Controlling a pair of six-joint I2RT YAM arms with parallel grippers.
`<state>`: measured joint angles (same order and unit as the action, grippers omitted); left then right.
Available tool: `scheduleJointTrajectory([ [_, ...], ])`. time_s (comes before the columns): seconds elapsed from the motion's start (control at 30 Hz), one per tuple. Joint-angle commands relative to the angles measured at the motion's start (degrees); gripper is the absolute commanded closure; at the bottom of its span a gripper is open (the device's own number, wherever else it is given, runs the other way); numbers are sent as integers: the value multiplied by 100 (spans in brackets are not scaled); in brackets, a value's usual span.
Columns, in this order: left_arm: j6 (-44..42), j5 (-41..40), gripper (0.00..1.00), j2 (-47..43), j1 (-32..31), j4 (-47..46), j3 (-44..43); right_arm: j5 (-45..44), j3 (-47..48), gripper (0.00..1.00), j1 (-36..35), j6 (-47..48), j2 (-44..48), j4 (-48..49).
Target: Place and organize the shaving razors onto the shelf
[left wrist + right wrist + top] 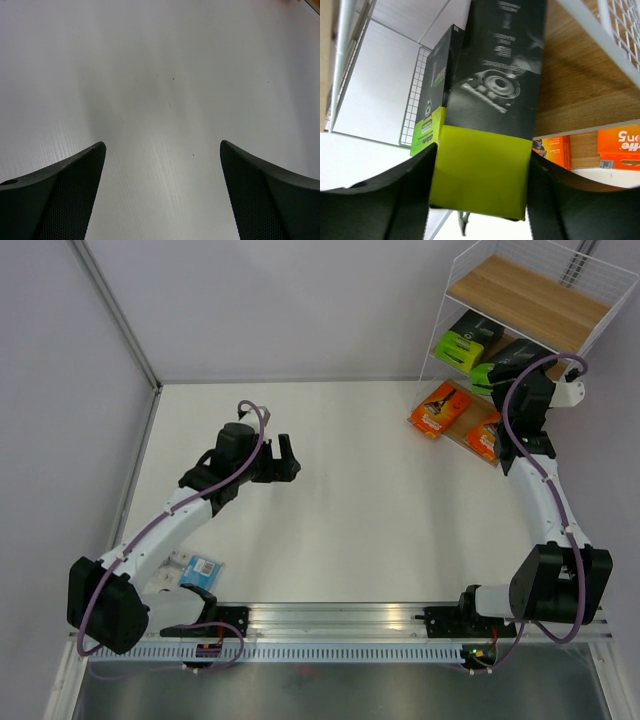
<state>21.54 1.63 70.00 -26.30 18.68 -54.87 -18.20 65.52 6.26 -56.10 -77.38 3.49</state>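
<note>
Shaving razors (440, 408): five packs; four at the shelf in the upper right of the top view, one alone at lower left.
Shelf (530, 300): white wire rack with stepped wooden boards, set in the far right corner.
Held black box (490, 75): lime-green end nearest the wrist camera, black length reaching in over the middle board, just beside the second black box (437, 100).
Orange cards (483, 437): two, flat on the lowest board, side by side, below the boxes.
Blue blister pack (200, 568): flat on the surface (380, 520), lower left, close to the left arm's base, well apart from the shelf.
Open room: wide white stretch of surface across the middle; walls (60, 390) along the left and far edges, metal rail (340, 618) along the near edge.
Right gripper (479, 167): clamped on the lime-green end, one finger pressed to each side.
Left gripper (162, 160): fingers spread wide, hovering over the surface at centre left of the top view.
</note>
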Motion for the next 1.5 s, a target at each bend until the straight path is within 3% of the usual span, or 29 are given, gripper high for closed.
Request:
scheduleJointTrajectory([
  [0.0,-194,-110,0,-162,38,-154,91,176,515,26,42,72,65,-101],
  [0.03,-194,-128,0,-179,38,-154,99,211,506,20,33,81,92,-216],
  [0.23,-168,-93,0,-188,38,-154,108,273,313,9,103,213,373,-1113],
  [0.87,-133,-31,0,-250,38,-180,143,246,409,8,244,1030,856,-1983],
  [1.1,-141,-22,0,-267,38,-180,144,1045,813,10,244,1372,1102,-2756],
  [1.27,-150,-22,0,-302,29,-180,143,2054,1182,29,253,2582,1033,-3283],
  [1.37,-133,22,1,-294,29,-198,161,2371,1656,49,253,3121,779,-3705],
  [1.4,-124,30,0,-294,38,-198,152,2460,1866,61,244,3427,699,-3776],
  [1.47,-124,31,0,-302,38,-198,170,2671,2087,70,244,3910,489,-3794],
])
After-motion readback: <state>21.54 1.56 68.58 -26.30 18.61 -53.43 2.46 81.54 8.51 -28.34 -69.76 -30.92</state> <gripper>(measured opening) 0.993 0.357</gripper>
